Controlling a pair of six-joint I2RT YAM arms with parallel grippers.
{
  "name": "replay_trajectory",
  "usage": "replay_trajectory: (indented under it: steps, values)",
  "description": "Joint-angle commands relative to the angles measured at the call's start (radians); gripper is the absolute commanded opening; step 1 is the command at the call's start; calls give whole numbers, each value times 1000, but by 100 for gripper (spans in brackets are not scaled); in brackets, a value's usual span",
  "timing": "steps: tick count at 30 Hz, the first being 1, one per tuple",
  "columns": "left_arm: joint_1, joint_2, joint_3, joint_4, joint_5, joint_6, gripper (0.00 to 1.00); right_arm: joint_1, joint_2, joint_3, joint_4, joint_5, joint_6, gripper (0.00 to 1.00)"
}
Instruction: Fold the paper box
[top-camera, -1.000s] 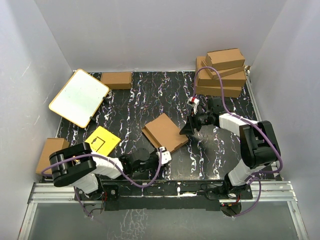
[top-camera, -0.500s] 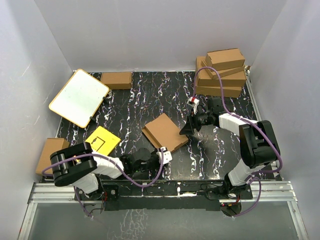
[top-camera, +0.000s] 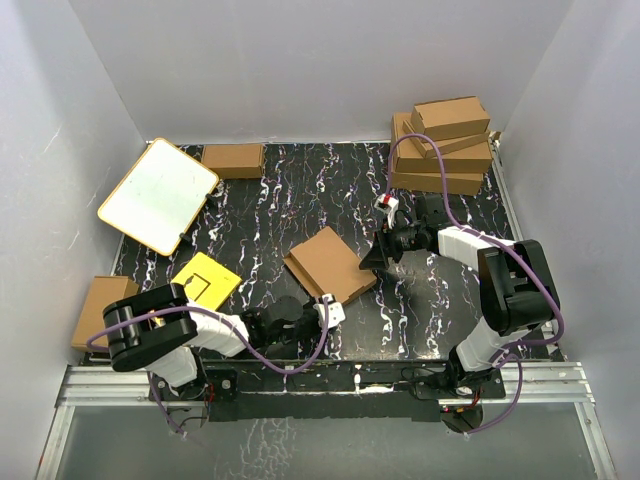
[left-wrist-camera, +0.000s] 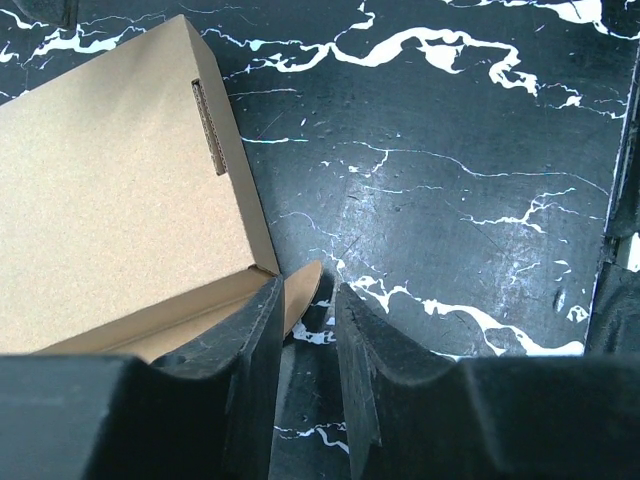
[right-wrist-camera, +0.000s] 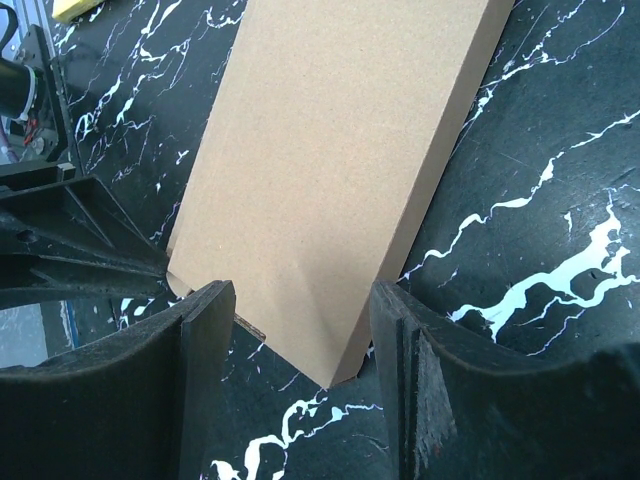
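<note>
At the middle of the black marbled worktop (top-camera: 250, 215) lies the paper box (top-camera: 330, 263), a thin brown cardboard mailer with 1 small flap tip poking out at its near corner. The left hand (left-wrist-camera: 305, 300) sits just beside that corner, its 2 fingers a narrow gap apart with the flap tip between them. The right hand (right-wrist-camera: 300, 305) stands wide open, straddling the box's opposite corner.

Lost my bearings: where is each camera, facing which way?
Top external: above, behind the bases, facing down at the table; both arms show.
Left wrist: over the left end effector, facing a corner of the paper box; fingers show.
Right wrist: over the right end effector, facing the box top; fingers show.
Shared: the box.
</note>
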Motion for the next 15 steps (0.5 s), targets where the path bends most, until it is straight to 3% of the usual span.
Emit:
replay_trajectory:
  steps: [1,15]
  values:
    - [-5,12,28,15,-3,1,25,-4,9,22,42,-17,11,62]
    - [-5,19,28,16,-20,-6,15,-6,42,20,58,-44,57,65]
